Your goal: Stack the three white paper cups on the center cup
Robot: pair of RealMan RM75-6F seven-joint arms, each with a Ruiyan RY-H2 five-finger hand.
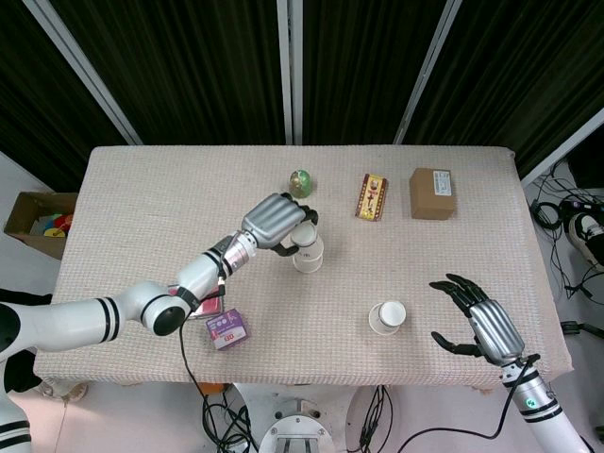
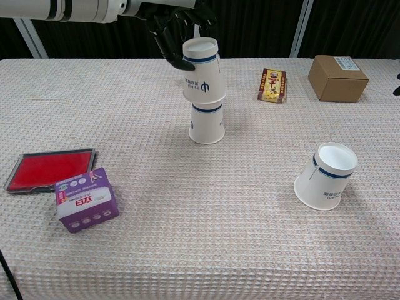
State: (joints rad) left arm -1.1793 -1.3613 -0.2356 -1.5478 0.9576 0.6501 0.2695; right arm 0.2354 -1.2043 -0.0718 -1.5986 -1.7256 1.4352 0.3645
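Over the center cup [image 2: 207, 123], the left hand [image 1: 276, 222] grasps a cup [image 2: 203, 70] by its thin, crushable wall; light hold suits it. Right hand [image 1: 483, 323] hangs spread, empty.

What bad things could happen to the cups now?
1. The left hand holds the upper cup only partly seated over the center cup. A crooked push could tip both over.
2. The third cup stands upside down on the table near the open right hand; a clumsy touch might knock it over and let it roll.
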